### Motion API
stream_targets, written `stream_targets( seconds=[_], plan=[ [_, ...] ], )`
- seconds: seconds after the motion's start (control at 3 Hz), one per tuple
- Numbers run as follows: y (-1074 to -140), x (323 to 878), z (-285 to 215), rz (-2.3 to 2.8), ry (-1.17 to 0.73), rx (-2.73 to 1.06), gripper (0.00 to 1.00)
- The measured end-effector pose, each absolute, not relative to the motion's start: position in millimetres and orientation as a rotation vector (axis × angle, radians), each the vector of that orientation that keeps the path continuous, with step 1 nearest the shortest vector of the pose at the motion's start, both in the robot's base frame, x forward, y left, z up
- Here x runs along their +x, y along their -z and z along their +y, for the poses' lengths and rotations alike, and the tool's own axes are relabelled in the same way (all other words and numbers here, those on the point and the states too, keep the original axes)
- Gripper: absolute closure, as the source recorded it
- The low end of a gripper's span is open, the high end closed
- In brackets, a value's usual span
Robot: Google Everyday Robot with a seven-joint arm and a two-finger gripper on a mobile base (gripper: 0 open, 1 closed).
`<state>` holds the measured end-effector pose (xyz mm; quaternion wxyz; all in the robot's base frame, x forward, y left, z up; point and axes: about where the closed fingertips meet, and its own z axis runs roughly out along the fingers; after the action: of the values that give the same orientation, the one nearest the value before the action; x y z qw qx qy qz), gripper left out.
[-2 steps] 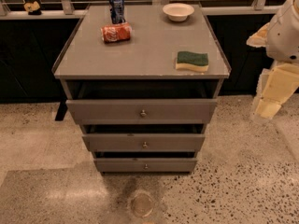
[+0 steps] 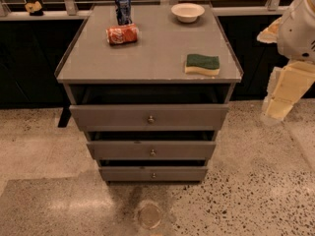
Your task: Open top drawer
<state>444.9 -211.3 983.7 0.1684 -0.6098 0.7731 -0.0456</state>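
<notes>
The top drawer is the widest of three grey drawers in a grey cabinet, with a small round knob at its centre. Its front stands out from the cabinet, with a dark gap under the cabinet top. The two narrower drawers below also stand out a little. My arm's white and cream parts are at the right edge. My gripper hangs there beside the cabinet's right side, well apart from the knob and touching nothing.
On the cabinet top are an upright blue can, a red can lying on its side, a white bowl and a green-and-yellow sponge. A round translucent disc lies on the speckled floor in front.
</notes>
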Motion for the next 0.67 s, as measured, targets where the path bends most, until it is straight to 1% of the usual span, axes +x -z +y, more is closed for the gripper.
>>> stream_targets(
  seconds=[0.33,0.67],
  plan=[
    [-989,479,-196,2.13,0.189,-1.725,0.0],
    [-958,507,-195,2.07,0.128,-1.671,0.0]
  ],
)
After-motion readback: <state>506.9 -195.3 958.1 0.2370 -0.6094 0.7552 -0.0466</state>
